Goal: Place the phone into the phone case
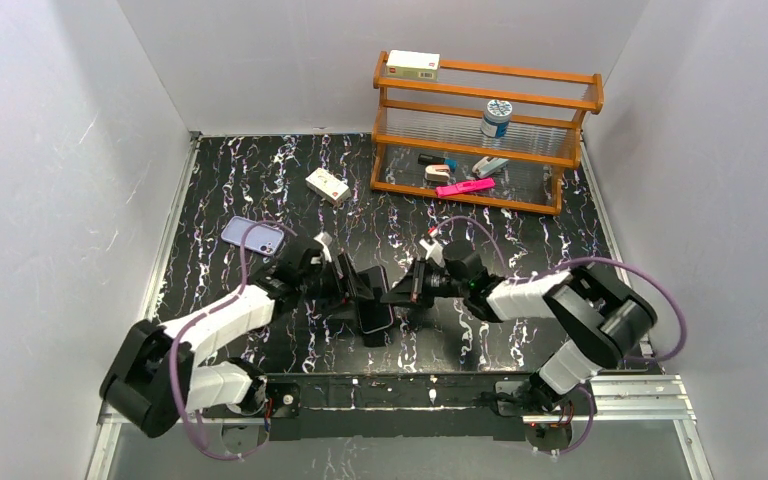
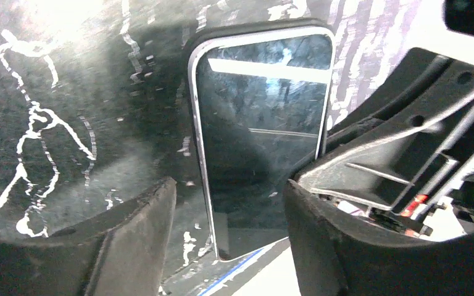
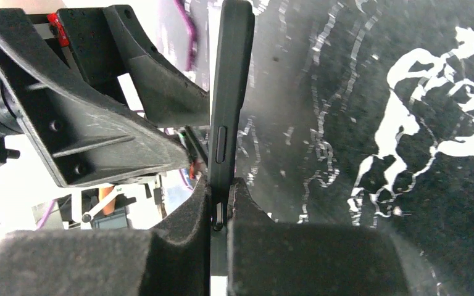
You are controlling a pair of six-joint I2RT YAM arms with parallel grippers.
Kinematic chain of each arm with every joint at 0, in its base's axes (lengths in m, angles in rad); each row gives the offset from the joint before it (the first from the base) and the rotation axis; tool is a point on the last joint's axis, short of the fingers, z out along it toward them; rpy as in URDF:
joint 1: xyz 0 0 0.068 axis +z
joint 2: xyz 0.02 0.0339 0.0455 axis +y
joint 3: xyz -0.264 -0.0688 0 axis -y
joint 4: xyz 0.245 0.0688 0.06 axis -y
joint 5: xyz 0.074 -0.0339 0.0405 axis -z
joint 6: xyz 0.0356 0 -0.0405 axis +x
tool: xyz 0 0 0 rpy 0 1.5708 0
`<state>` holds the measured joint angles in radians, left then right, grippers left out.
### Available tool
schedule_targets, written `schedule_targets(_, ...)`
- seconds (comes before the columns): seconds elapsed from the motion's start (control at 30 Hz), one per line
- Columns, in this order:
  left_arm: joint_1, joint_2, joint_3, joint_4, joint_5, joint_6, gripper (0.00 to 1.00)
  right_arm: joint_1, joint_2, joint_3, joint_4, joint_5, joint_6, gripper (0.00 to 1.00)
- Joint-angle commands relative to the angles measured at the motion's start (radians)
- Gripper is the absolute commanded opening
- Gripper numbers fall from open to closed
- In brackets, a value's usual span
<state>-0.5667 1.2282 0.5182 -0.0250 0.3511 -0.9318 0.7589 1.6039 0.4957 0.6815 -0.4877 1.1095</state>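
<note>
The phone [image 2: 259, 123] could slip or twist loose, because the right gripper [image 3: 221, 206] pinched only its thin edge, while the left gripper [image 2: 228, 188] sat spread around its lower end and gripped nothing. A careless handover would likely drop it on the bench [image 1: 240, 180]. The phone sat between both grippers, well apart from the case [image 1: 253, 236], to the case's right and nearer side.

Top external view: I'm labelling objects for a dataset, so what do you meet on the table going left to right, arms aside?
The lavender phone case, small white box, phone, wooden rack.
</note>
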Motion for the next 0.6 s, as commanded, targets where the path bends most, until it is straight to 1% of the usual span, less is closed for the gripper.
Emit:
schedule_targets(0.0,0.007,-0.146,0.109,-0.133,-0.019,0.079,0.67,-0.048,-0.177,0.006,0.033,-0.041,-0.028,0.01)
schedule_targets(0.1,0.011,-0.217,0.163,-0.137,0.03,0.073,0.76,-0.096,-0.296,0.001,-0.018,-0.043,-0.045,0.01)
schedule_targets(0.23,0.015,-0.308,0.196,-0.105,0.072,0.035,0.82,-0.133,-0.447,-0.021,0.005,-0.04,-0.024,0.01)
schedule_targets(0.37,0.019,-0.362,0.181,0.009,0.141,-0.046,0.82,-0.135,-0.564,-0.029,0.08,-0.033,0.022,0.01)
schedule_targets(0.47,0.019,-0.374,0.15,0.173,0.213,-0.13,0.79,-0.137,-0.607,-0.059,0.204,-0.033,0.114,0.01)
schedule_targets(0.57,0.019,-0.377,0.113,0.358,0.268,-0.23,0.74,-0.137,-0.61,-0.077,0.313,-0.043,0.198,0.01)
